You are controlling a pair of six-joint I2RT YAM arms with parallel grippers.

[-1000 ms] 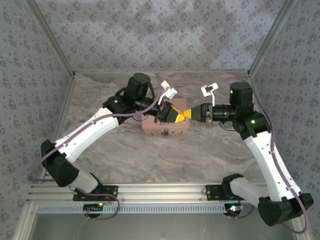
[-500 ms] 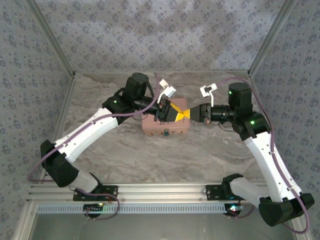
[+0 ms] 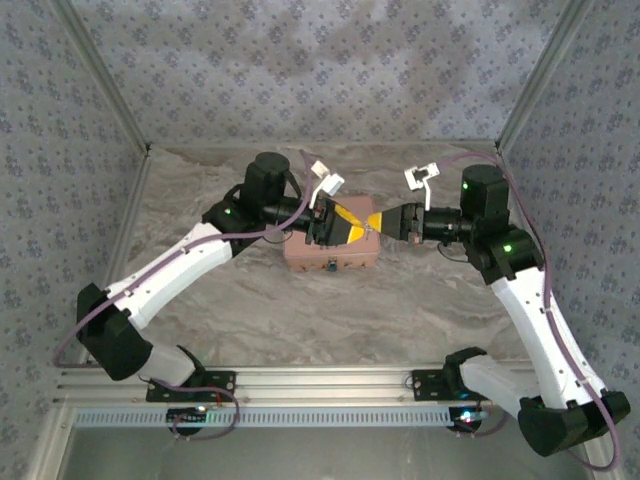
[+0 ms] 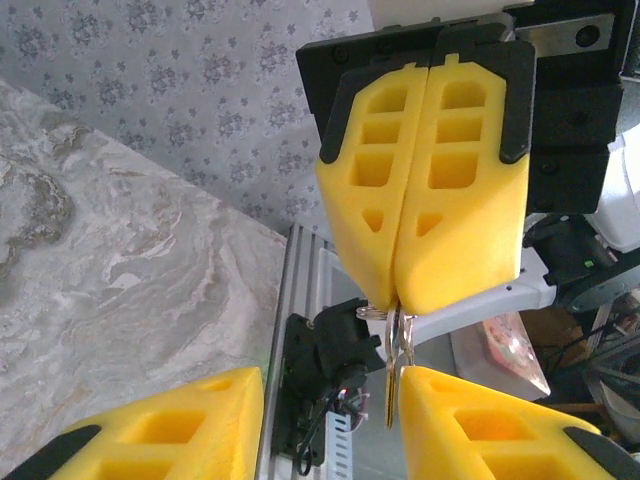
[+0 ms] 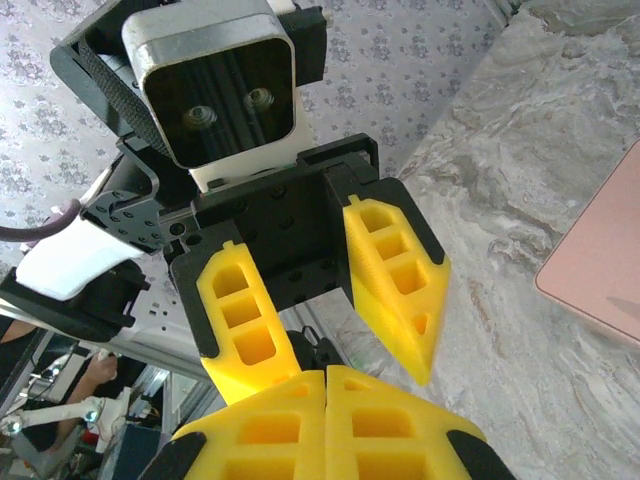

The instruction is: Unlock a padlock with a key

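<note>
The thin silvery key (image 4: 392, 372) hangs on a small ring from the tips of my right gripper (image 4: 396, 303), which is shut on it. Around those tips stands my left gripper (image 4: 330, 385), open, the key close beside its right finger (image 4: 480, 420). From above, both grippers meet over the pink tin (image 3: 340, 256): the left gripper (image 3: 345, 226) faces the right gripper (image 3: 383, 227). A tiny dark padlock (image 3: 329, 266) sits on the tin's near side. In the right wrist view my shut right gripper (image 5: 325, 372) points between the left gripper's spread fingers (image 5: 395, 280); the key is hidden there.
Patterned walls close off the marbled table (image 3: 300, 310) on three sides. An aluminium rail (image 3: 330, 385) with both arm bases runs along the near edge. The pink tin lies mid-table under the grippers, with bare tabletop in front of it.
The left arm has shifted a little, its elbow lower and its gripper opened and drawn slightly back from the right gripper's tips. The right gripper stays shut on the key.
</note>
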